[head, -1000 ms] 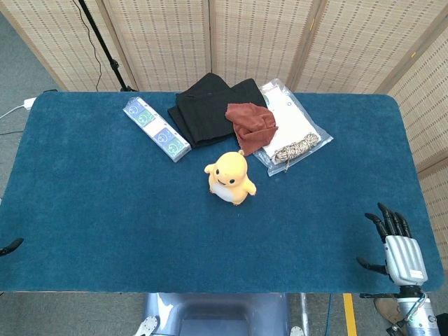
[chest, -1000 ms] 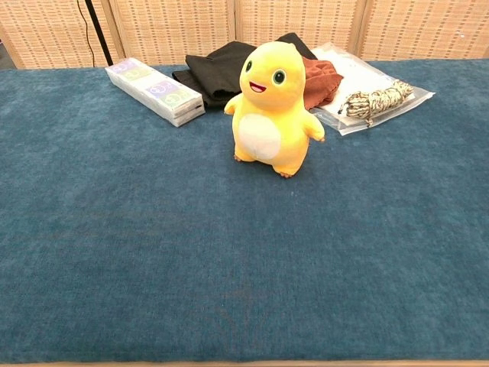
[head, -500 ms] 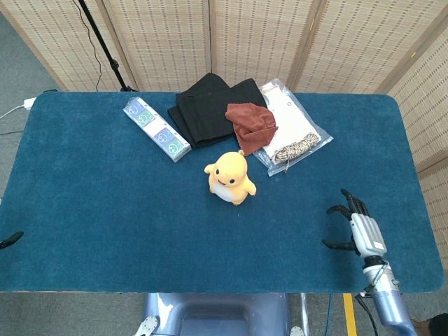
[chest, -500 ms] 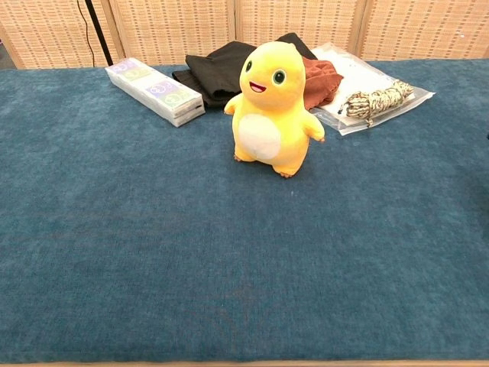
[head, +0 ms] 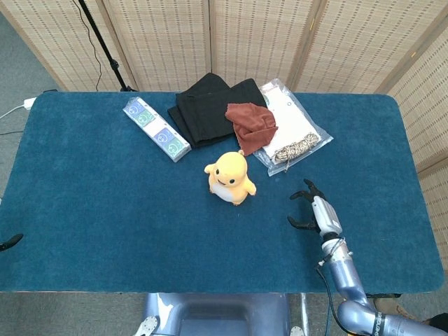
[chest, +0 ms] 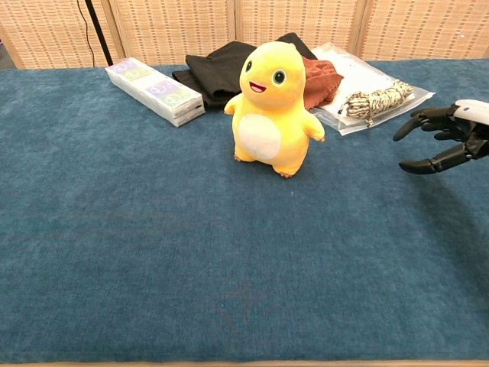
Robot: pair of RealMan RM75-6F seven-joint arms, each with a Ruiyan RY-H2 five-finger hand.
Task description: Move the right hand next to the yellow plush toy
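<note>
From the head view, the toy (head: 229,178) stands upright near the middle of the table (head: 105,203), on bare cloth in front of the clutter, so its right flank looks free for an approach. Behind it lie a black cloth (head: 210,108), a rust cloth (head: 250,124), a bag (head: 294,133) with rope (head: 294,149) on top, and a box (head: 157,129) to the left. The right hand (head: 313,212) hovers over the table, right of the toy and apart from it, fingers spread and holding nothing; its forearm rises from the near edge and points towards the far side. Only a dark tip of the left hand (head: 10,242) shows at the table's left edge, too little to tell its pose. From the chest view, the toy (chest: 273,109) faces the camera; the right hand (chest: 447,138) enters at the right border, fingers curved and parted, tips aimed at the toy, with clear cloth between them.
</note>
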